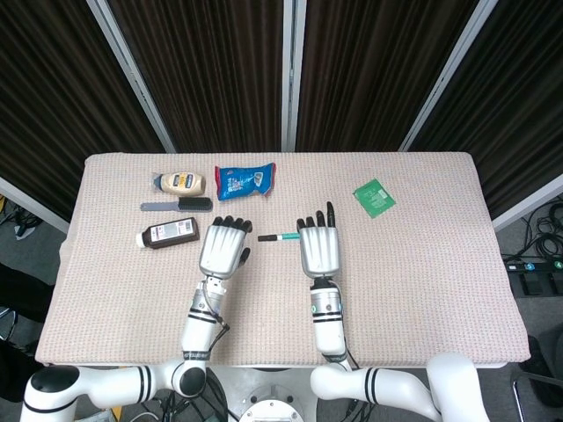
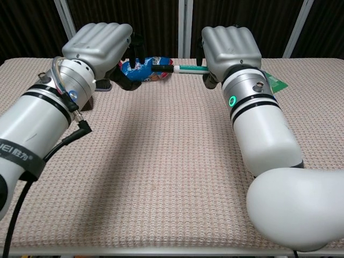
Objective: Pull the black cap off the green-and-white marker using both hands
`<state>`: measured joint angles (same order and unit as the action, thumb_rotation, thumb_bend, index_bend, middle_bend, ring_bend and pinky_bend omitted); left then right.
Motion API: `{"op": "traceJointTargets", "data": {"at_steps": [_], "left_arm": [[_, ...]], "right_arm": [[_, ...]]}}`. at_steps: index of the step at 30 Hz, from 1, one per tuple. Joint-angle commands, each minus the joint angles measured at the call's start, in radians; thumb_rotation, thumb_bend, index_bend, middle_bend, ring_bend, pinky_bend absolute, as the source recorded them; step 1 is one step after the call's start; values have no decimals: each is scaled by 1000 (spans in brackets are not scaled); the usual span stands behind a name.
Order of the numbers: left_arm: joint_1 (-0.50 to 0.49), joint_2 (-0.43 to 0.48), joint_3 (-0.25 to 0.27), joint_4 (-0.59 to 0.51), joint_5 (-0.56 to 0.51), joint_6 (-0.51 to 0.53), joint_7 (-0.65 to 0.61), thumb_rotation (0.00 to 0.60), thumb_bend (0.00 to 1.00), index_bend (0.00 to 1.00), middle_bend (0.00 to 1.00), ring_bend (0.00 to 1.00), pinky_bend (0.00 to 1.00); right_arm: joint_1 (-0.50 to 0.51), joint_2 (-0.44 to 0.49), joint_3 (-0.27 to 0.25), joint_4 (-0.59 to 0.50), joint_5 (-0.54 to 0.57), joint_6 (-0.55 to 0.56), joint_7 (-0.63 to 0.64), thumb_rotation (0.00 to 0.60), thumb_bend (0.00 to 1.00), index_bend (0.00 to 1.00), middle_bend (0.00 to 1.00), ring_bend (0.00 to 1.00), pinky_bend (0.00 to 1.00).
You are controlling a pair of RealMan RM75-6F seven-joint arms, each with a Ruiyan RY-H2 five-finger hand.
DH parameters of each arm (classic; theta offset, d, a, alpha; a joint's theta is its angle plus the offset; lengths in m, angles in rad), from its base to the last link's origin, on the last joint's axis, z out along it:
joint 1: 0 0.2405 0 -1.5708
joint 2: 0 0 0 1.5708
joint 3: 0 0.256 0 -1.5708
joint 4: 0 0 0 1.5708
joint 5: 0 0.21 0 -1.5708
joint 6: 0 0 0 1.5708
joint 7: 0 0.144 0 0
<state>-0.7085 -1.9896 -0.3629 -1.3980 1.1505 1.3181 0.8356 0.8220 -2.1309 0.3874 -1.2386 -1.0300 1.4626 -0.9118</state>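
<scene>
The marker (image 1: pixel 283 237) is off the table (image 1: pixel 422 281), lying level and crosswise between the two hands. Its green-and-white barrel runs into the right hand (image 1: pixel 318 248), which holds it under curled fingers (image 2: pixel 205 80), and its cap (image 1: pixel 265 237) sticks out past those fingers toward the left hand (image 1: pixel 223 247). The left hand holds nothing: its fingers (image 1: pixel 230 223) are loosely curled and a little apart, just beside the cap's tip but not on it, judging from the chest view. The step in hand looks like closing the left hand on the cap. To do it well, bring thumb and fingers around the black part only (not the white collar), keep the right hand's grasp firm on the barrel, then pull straight along the marker's own line, hands parting sideways. A slanted pull would likely bend or twist the marker out of the right fingers
</scene>
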Motion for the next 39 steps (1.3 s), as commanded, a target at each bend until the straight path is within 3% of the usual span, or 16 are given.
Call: {"op": "traceJointTargets", "data": {"at_steps": [1,39], "left_arm": [[-11,-14,4,16,0,11,16,600,253,448,469,395,424],[-71,-64,12,103,-12,29,40,600,260,520,537,463,488]], "right_arm": [[4,-17,0,19,-10,1,-3,600,369,645,583,258,109],[2,-73,38,63,-33,-49,-5,600,368,645,583,257,109]]}}
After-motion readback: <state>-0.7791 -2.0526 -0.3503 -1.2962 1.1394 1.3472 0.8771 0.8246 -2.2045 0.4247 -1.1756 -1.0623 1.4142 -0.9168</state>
